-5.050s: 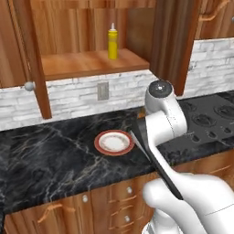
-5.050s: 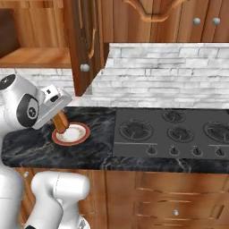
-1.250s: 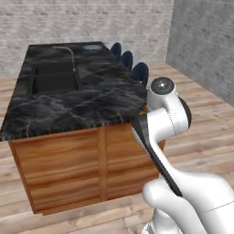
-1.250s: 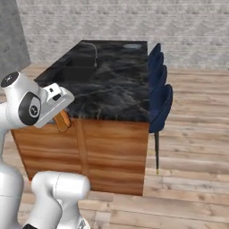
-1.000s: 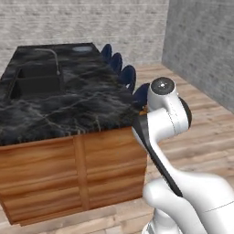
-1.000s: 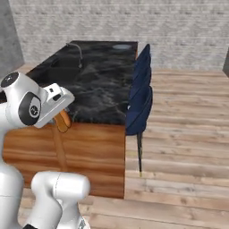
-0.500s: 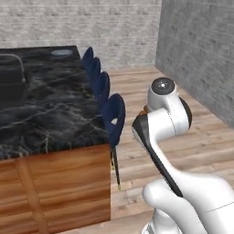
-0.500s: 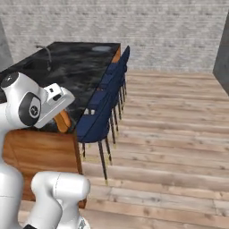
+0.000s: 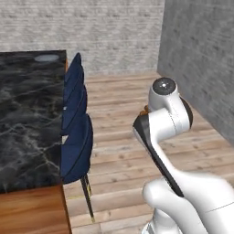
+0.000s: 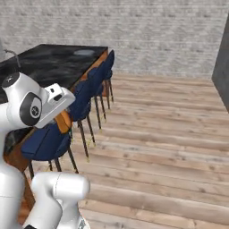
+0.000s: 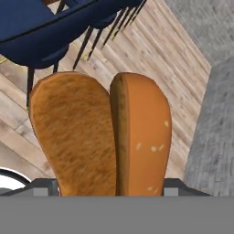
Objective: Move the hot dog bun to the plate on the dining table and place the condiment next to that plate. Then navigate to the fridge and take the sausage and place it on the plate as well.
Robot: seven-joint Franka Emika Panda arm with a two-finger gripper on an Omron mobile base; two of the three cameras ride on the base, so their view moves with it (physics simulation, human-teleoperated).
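We see flat, even rendered daylight, no visible shadows under the chairs (image 10: 67,129), slightly blurry, no glare.

My arm (image 9: 167,116) is glossy white, built of thick rounded links with smooth, bulging shells. A dark band runs along one link and dark rings sit at my joints. A round grey cap with a lighter centre closes one joint end (image 9: 163,86). My hand (image 10: 57,100) is a boxy white block bearing small dark square marks.
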